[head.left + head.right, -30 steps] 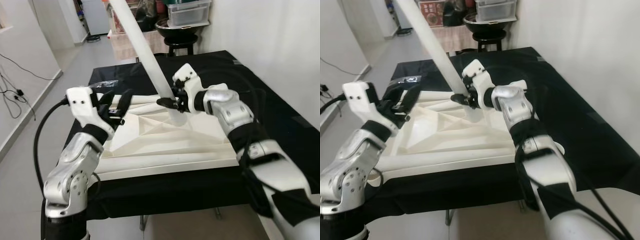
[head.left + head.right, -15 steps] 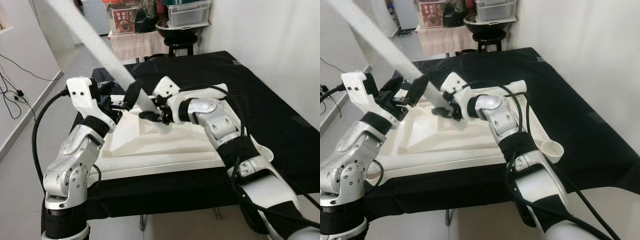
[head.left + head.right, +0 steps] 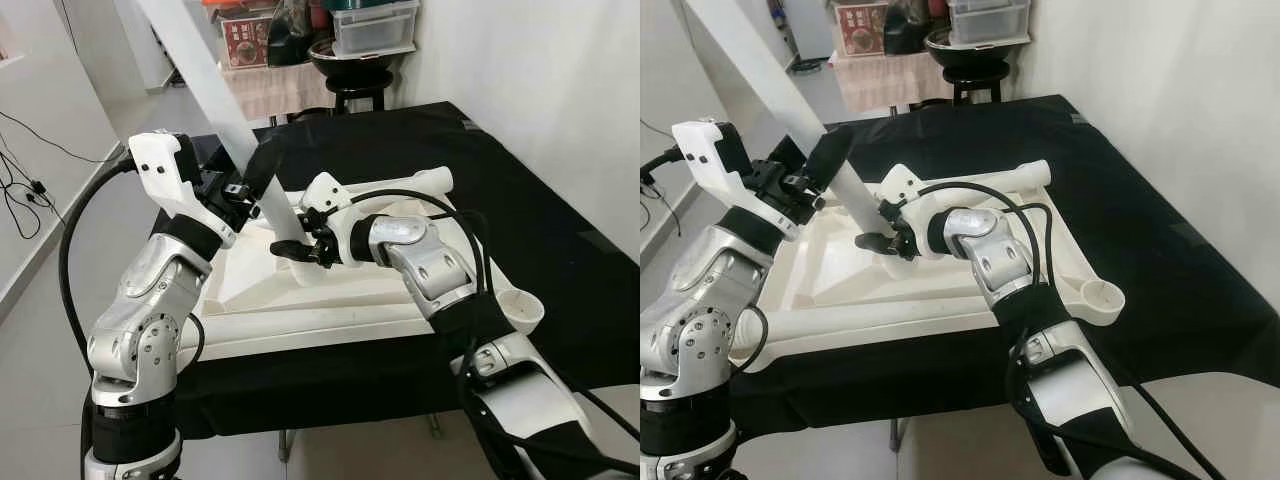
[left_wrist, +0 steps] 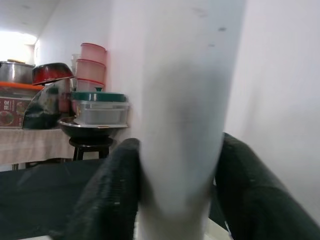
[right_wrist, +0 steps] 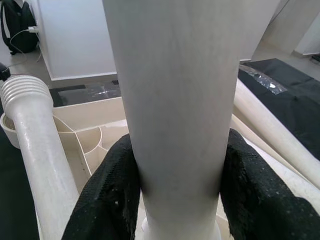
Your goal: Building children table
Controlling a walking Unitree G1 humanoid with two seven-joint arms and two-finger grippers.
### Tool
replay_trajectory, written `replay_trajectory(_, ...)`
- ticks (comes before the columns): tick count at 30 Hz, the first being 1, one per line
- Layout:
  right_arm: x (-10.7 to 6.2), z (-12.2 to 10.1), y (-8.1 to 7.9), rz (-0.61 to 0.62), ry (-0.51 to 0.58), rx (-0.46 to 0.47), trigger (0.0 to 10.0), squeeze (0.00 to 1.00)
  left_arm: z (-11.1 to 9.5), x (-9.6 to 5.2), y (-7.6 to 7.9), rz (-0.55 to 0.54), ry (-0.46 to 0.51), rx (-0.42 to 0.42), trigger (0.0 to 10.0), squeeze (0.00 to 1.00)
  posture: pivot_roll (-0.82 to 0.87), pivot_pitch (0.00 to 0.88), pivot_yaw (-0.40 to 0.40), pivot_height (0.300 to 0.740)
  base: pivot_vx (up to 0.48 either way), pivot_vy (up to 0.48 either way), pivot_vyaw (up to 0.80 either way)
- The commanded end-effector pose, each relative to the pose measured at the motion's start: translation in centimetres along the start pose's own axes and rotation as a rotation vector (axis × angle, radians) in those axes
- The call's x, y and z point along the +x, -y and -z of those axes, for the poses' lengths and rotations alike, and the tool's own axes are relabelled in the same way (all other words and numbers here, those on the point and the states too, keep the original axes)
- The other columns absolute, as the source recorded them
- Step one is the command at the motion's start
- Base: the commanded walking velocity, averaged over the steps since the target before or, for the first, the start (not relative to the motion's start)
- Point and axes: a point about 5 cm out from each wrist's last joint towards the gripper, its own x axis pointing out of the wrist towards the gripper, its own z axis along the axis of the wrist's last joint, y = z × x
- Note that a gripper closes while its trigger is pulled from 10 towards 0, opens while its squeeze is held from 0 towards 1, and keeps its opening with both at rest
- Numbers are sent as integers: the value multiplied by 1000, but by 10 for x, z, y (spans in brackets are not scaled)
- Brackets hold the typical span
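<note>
My right gripper [image 5: 177,195] has its two black fingers [image 5: 107,190] pressed against either side of a thick white table leg [image 5: 175,90] that stands upright between them. Beside it I see another white leg [image 5: 37,140] with a ribbed end lying on the white tabletop [image 5: 95,130], and a further leg [image 5: 272,130] lying on the other side against the black cloth [image 5: 285,80].

A black stool [image 3: 362,92] bearing a dark bowl [image 3: 350,55] and a clear lidded container [image 3: 378,24] is seen at upper centre; cables [image 3: 25,190] trail at left.
</note>
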Motion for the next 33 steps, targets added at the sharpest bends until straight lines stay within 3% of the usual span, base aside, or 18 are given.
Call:
replay_trajectory(1, 3, -1, -5, -7, 6, 8, 10000, 0, -1, 0, 1, 22, 6, -7, 0, 0, -76, 0, 67, 740, 0, 0, 0)
replay_trajectory(10, 3, -1, -10, 33, 43, 52, 10000, 0, 7, 3, 4, 34, -11, -27, 0, 0, -83, 0, 70, 740, 0, 0, 0)
replay_trajectory(11, 3, -6, -8, 91, 122, 59, 10000, 0, 8, 3, 4, 36, -14, -29, 0, 0, -83, 0, 69, 740, 0, 0, 0)
replay_trajectory(12, 3, -6, -8, 91, 122, 59, 10000, 0, 8, 3, 4, 36, -14, -29, 0, 0, -83, 0, 69, 740, 0, 0, 0)
replay_trajectory(13, 3, -12, -7, 132, 216, 44, 10000, 0, 8, 3, 5, 37, -16, -32, 0, 0, -83, 0, 69, 740, 0, 0, 0)
replay_trajectory(14, 3, -13, -7, 156, 263, 64, 10000, 851, 9, 4, 5, 37, -17, -36, 0, 0, -80, 0, 69, 740, 0, 0, 0)
replay_trajectory(15, 3, -13, -7, 156, 263, 64, 10000, 851, 9, 4, 5, 37, -17, -36, 0, 0, -80, 0, 69, 740, 0, 0, 0)
replay_trajectory(16, 4, -14, -10, 144, 306, 85, 10000, 1000, 9, 4, 5, 36, -15, -41, 0, 0, -80, 0, 69, 740, 0, 0, 0)
replay_trajectory(19, 10, -10, -22, 108, 288, 49, 10000, 1000, 8, 6, 5, 35, -9, -62, 0, 0, -77, 0, 67, 740, 0, 0, 0)
replay_trajectory(25, 17, -10, -26, 119, 269, 34, 10000, 992, 7, 8, 7, 46, 0, -109, 0, 0, -71, 0, 69, 740, 0, 0, 0)
replay_trajectory(26, 18, -10, -27, 119, 261, 27, 10000, 263, 6, 9, 8, 50, 3, -116, 0, 0, -71, 0, 69, 740, 0, 0, 0)
replay_trajectory(27, 20, -9, -30, 95, 244, 8, 10000, 0, 6, 10, 9, 56, 4, -115, 0, 0, -70, 0, 69, 740, 0, 0, 0)
replay_trajectory(30, 25, -3, -37, 34, 202, -52, 10000, 0, 5, 11, 12, 73, 5, -113, 0, 0, -68, 0, 67, 740, 0, 0, 0)
replay_trajectory(33, 27, 1, -34, 69, 169, -57, 10000, 0, 3, 14, 16, 93, 10, -123, 0, 0, -67, 0, 67, 740, 0, 0, 0)
